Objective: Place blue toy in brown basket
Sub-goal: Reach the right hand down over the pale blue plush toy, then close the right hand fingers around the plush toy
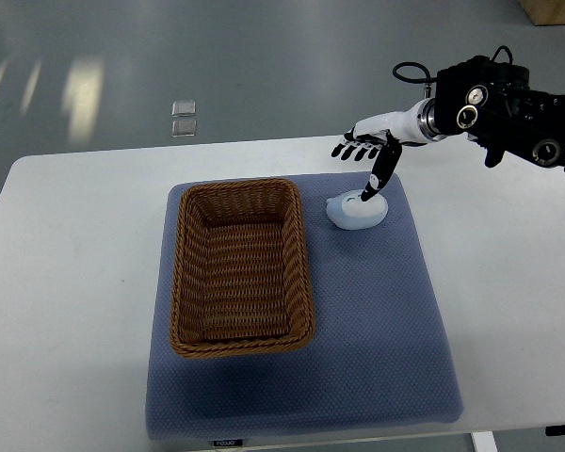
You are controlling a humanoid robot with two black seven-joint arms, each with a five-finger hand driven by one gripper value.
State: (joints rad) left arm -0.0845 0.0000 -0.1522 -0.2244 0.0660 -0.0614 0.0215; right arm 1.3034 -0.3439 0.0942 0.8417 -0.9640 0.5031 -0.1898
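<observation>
In the top view, a white table [66,282] carries a blue-grey mat [377,320] which covers the middle of it and reaches to the near edge of the table. On the left half of the mat stands the brown basket [242,266], a woven rectangular one, with its long sides running from the far edge of the mat toward the near edge; nothing lies inside it. The blue toy [356,213] is a small, pale blue, rounded thing, and it lies on the mat near the far right corner, just beside the far right corner of the basket but not touching it. The right arm [508,108], black with a white forearm, comes in from the right edge of the picture above the far edge of the table. The right hand [369,148] hangs over the far edge of the mat; its fingers [348,149] are spread and relaxed, holding nothing, while one dark digit points down and its tip is above the toy. The left arm does not show. At the near edge of the mat there is a small dark label [228,440] with light writing, too small to read. On the grey floor [264,56] behind the table lie two small clear square things [183,118].
</observation>
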